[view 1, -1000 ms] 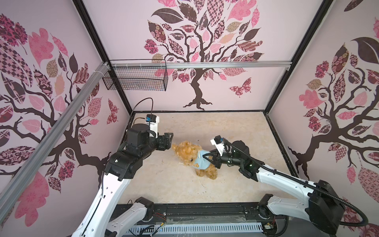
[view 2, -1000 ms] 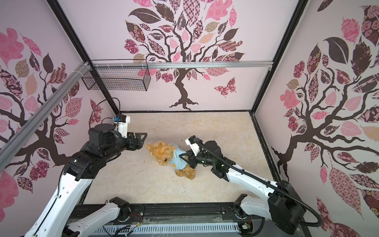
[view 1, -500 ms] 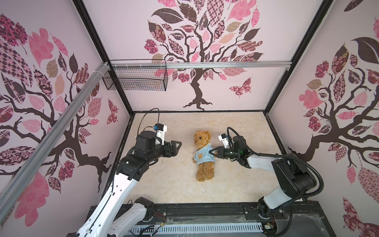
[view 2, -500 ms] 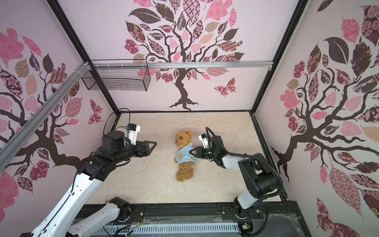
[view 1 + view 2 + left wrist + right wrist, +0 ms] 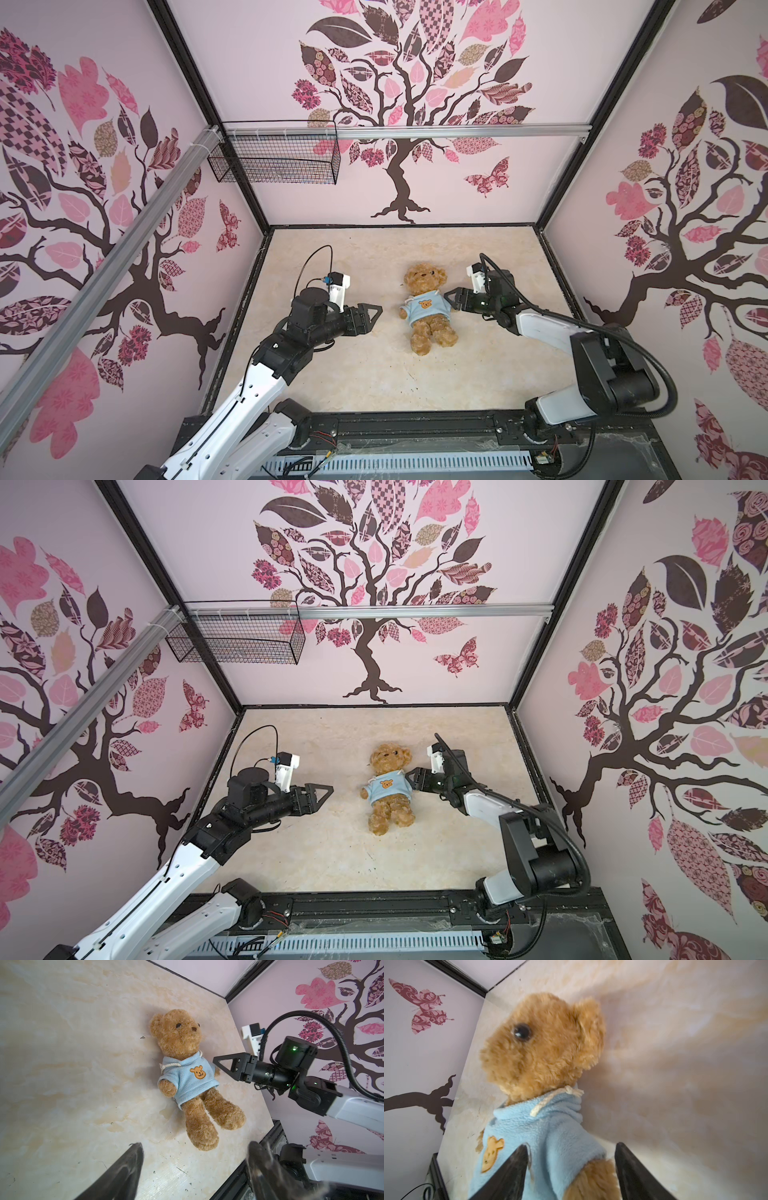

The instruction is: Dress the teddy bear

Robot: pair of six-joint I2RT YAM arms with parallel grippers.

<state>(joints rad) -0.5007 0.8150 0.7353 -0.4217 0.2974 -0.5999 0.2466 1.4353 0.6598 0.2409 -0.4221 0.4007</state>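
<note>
The teddy bear point(image 5: 424, 280) point(image 5: 390, 762) lay flat on its back on the worktop point(image 5: 365, 386), face up; it was long from head to feet, with its head toward the back wall and its feet toward the front; it lay between the two hands, near the middle. It wore a light blue shirt point(image 5: 187, 1082) with a small orange bear patch point(image 5: 198, 1072). The left hand point(image 5: 374, 318) point(image 5: 326, 795) was wide apart and held nothing, a little way from the bear's side; the right hand point(image 5: 571, 1157) point(image 5: 449, 298) was loose too, with one finger on each side of the bear's sleeved arm, not pinching it.
</note>
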